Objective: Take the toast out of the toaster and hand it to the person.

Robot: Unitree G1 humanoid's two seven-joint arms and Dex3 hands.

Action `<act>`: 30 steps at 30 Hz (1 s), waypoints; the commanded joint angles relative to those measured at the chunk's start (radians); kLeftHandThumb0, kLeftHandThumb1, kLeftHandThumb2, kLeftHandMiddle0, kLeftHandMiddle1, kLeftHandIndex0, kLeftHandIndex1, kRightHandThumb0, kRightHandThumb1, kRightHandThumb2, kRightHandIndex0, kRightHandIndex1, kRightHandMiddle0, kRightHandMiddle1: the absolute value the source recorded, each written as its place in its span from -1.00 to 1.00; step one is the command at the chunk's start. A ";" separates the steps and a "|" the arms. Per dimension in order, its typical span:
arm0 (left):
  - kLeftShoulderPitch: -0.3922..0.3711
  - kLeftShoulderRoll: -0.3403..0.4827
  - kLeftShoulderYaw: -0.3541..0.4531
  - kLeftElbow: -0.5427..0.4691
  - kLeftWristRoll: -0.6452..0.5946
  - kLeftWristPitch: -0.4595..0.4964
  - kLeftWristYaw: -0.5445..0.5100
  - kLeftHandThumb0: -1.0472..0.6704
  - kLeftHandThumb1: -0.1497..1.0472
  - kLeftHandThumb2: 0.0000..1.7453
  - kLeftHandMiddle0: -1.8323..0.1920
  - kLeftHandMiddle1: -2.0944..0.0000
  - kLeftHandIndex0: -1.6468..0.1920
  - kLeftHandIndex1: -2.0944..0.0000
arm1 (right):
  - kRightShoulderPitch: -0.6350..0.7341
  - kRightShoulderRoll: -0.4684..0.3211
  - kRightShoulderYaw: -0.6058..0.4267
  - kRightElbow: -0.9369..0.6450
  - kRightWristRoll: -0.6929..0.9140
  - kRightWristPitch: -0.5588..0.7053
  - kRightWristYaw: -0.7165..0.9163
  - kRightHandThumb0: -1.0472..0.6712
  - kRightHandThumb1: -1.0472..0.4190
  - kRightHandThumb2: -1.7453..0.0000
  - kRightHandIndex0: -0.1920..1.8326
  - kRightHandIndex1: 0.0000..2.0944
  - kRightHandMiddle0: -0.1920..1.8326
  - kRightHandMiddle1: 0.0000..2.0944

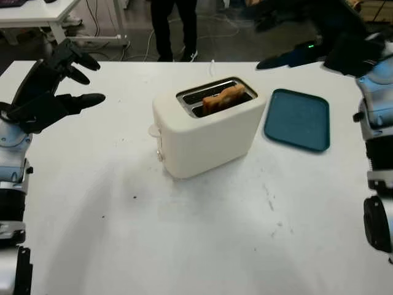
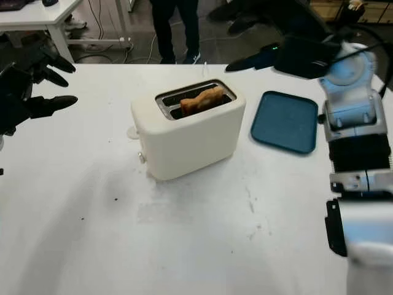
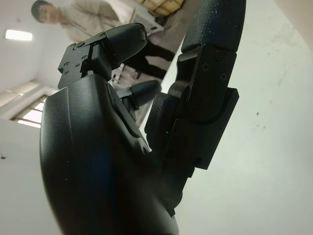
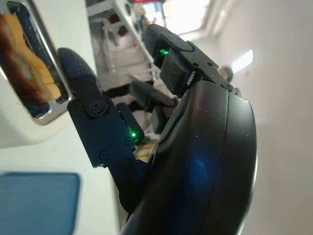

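A cream two-slot toaster (image 1: 209,132) stands in the middle of the white table. A browned slice of toast (image 1: 224,98) sticks up from its front slot, tilted. My left hand (image 1: 89,80) is raised over the table's left side, open and well apart from the toaster. Over the table's far right edge my right hand (image 2: 245,46) hangs open, beyond the toaster and above the tray's far side. The right wrist view has the toast (image 4: 22,63) in its slot just past the fingers (image 4: 85,105). A person (image 1: 175,27) stands behind the table's far edge.
A teal tray (image 1: 299,120) lies flat to the right of the toaster, with nothing on it. Another white table (image 1: 37,15) stands at the back left, with cables on the floor. The white table (image 1: 184,239) is bare in front of the toaster.
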 commanded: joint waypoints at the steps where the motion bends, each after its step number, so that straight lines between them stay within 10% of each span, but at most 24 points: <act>1: 0.006 0.002 0.008 -0.004 -0.011 -0.003 0.006 -1.00 0.79 -0.84 0.81 -0.54 0.79 -0.43 | -0.047 0.009 0.035 0.047 -0.037 -0.040 0.010 -0.28 -0.32 1.00 -0.11 -0.36 0.07 -0.84; 30: 0.010 -0.002 0.010 -0.008 -0.009 0.002 0.008 -1.00 0.79 -0.85 0.81 -0.56 0.79 -0.45 | -0.118 0.057 0.213 0.273 -0.326 -0.248 -0.151 -0.34 -0.47 0.99 0.07 -0.49 0.16 -0.93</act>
